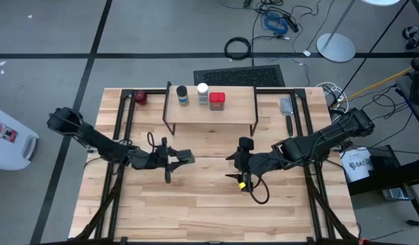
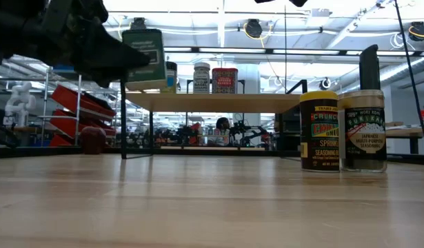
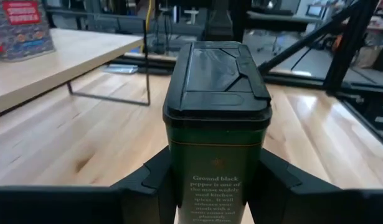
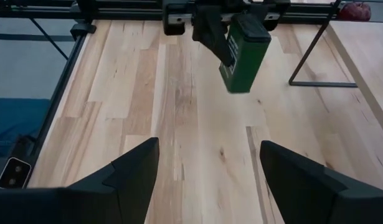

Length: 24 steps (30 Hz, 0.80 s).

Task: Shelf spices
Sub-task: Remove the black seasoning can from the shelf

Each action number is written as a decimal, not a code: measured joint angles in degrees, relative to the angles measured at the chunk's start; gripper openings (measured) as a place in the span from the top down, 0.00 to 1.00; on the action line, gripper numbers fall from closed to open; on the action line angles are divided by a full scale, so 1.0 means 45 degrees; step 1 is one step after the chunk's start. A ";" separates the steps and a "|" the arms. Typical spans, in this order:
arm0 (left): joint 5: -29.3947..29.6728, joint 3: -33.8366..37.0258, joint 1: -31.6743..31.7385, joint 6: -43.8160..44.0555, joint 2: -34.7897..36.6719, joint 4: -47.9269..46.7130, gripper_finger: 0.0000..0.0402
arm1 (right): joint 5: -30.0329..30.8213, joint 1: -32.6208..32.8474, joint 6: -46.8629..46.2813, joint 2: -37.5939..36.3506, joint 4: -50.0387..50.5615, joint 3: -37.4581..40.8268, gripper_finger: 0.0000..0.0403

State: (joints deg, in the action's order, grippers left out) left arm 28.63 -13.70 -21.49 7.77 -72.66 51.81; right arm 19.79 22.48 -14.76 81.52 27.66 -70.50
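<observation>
Our left gripper [image 3: 216, 186] is clamped on a green pepper tin [image 3: 217, 124], one finger on each side of its body, black flip lid pointing up. In the high view the tin [image 1: 185, 158] sits off the table, in front of the shelf [image 1: 236, 112] and left of its middle; the low view shows it lifted at about the height of the shelf top. Our right gripper [image 4: 203, 171] has its fingers spread with nothing between them, bare table under it, just left of two jars: a yellow-topped jar [image 2: 319, 131] and a dark-capped jar [image 2: 364, 129] standing side by side on the table, touching or nearly so. On the shelf we see three spices in a row toward the left end: a dark jar [image 1: 182, 95], a white-capped jar [image 1: 202, 93], a red tin [image 1: 217, 101]. A small dark-red round object [image 1: 141, 98] lies on the table left of the shelf.
</observation>
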 joint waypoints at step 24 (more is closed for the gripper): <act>-0.2783 -0.5714 0.1306 -0.0358 -0.8079 0.0726 0.62 | -0.0033 0.0000 -0.1434 -0.0529 0.2751 0.0000 0.34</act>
State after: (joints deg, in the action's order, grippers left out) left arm 16.11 -39.42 -15.61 6.16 -109.02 55.07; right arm 19.64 22.48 -21.22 79.13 40.04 -70.50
